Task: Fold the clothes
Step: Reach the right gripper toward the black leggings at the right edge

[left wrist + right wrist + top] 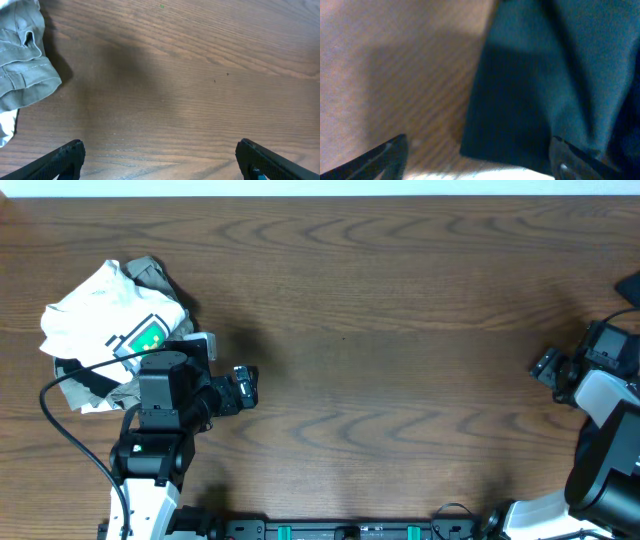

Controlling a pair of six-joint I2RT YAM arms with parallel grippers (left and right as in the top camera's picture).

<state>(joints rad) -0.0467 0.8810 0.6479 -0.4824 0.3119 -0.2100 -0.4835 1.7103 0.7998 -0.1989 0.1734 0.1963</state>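
Note:
A crumpled pile of clothes lies at the table's left: a white shirt [105, 310] with a green print, and an olive-grey garment [150, 273] behind it. That olive-grey garment shows at the left edge of the left wrist view [22, 65]. My left gripper [243, 388] is open and empty over bare wood, right of the pile [160, 160]. A dark teal garment [555, 75] lies at the table's right edge, barely seen in the overhead view [630, 288]. My right gripper [480, 160] is open, and its jaws straddle that garment's corner.
The brown wooden table [400, 360] stretches between the two arms. The left arm's black cable [70, 430] loops beside the white shirt. The table's right edge runs close to the dark garment.

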